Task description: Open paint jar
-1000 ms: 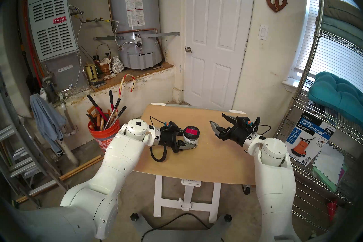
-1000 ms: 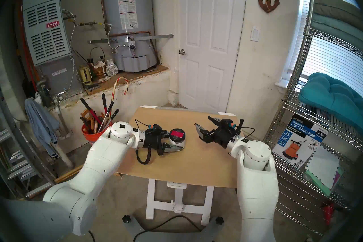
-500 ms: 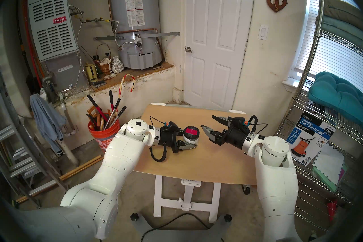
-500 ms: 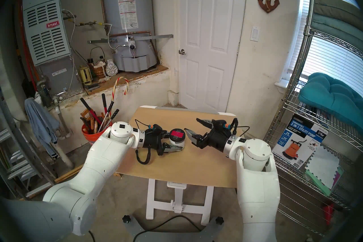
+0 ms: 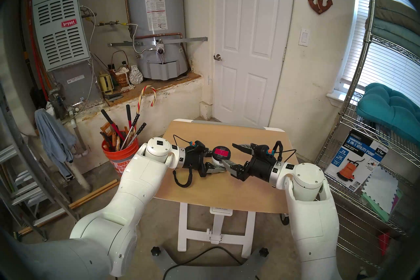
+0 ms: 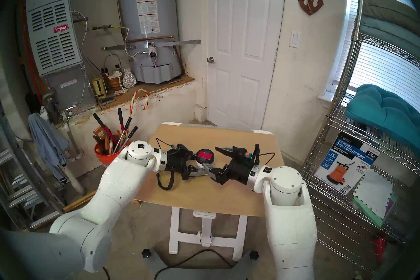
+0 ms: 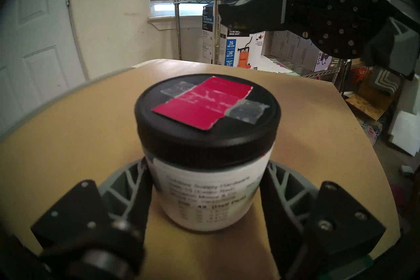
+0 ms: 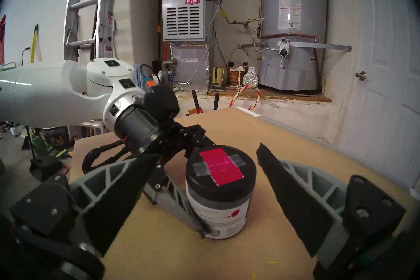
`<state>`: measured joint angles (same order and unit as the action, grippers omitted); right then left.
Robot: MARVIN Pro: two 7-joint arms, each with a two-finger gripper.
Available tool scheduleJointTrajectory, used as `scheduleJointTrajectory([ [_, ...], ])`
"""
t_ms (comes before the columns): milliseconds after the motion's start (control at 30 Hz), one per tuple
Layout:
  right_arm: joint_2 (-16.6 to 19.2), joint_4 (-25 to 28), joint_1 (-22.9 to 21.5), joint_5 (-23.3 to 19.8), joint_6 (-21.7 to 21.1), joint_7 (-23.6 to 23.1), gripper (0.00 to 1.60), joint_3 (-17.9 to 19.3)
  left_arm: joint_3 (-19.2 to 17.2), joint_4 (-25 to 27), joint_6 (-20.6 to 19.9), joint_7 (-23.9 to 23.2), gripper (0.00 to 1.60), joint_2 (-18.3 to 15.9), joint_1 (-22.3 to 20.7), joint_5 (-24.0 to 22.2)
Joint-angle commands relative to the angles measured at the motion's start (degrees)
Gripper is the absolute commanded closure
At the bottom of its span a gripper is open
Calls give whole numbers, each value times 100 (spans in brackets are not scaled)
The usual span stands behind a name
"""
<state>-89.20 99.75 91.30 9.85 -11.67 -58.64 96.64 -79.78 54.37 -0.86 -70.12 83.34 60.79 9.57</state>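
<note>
The paint jar point(image 5: 221, 155) point(image 6: 205, 156) is a squat white-labelled tub with a black lid bearing a red square and grey tape. It stands upright on the wooden table point(image 5: 227, 188). My left gripper point(image 5: 218, 162) point(image 7: 208, 181) reaches in from the left and is shut on the jar's body below the lid. My right gripper point(image 5: 228, 153) point(image 8: 209, 150) comes from the right and is open. Its fingers point(image 8: 284, 186) are near the lid point(image 8: 220, 168) but not yet around it, touching nothing.
An orange bucket of tools point(image 5: 119, 156) stands on the floor left of the table. A wire shelf point(image 5: 336, 136) with a pump box point(image 5: 356, 159) is close on the right. A white door point(image 5: 247, 45) is behind the table.
My right arm has swung left across the table, bringing its open fingers from well clear of the jar to near the lid. The left gripper and jar have not moved.
</note>
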Motion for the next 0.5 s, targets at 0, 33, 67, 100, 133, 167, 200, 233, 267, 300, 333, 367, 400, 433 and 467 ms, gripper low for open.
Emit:
scheduleJointTrajectory([
  [0,-124,144,-68,31,-4,61,0,-131,-39,66,19,2,160,13,-101,-32],
  [33,-134,132,-70,48,2,71,0,-146,-42,63,22,-2,160,14,-102,-32],
  [67,-136,105,-75,93,12,87,0,-184,-45,58,26,-6,160,14,-103,-34],
  [100,-147,76,-80,122,28,105,0,-208,-47,56,27,-8,160,15,-103,-33],
  [133,-153,34,-94,158,32,122,0,-238,-50,54,27,-13,160,16,-104,-35],
  [167,-151,5,-102,217,81,162,0,-270,-52,52,27,-17,160,17,-105,-33],
  [200,-156,-22,-112,241,105,182,0,-286,-53,49,26,-22,160,16,-108,-31],
  [233,-165,-43,-123,247,110,190,0,-291,-55,46,28,-26,160,17,-109,-30],
  [267,-180,-53,-133,270,150,230,0,-302,-58,45,27,-29,160,18,-108,-30],
  [300,-185,-59,-147,299,171,254,0,-314,-61,47,27,-30,160,18,-106,-29],
  [333,-204,-83,-179,291,156,259,0,-311,-66,48,26,-32,160,19,-104,-29],
  [367,-213,-96,-201,296,153,269,0,-312,-68,49,25,-33,160,19,-102,-28],
  [400,-224,-110,-223,311,160,292,0,-314,-70,49,25,-38,160,19,-101,-26],
  [433,-234,-124,-241,310,152,299,0,-311,-72,47,25,-42,160,18,-101,-26],
  [467,-238,-135,-256,315,155,304,0,-312,-73,44,26,-48,160,18,-102,-25],
])
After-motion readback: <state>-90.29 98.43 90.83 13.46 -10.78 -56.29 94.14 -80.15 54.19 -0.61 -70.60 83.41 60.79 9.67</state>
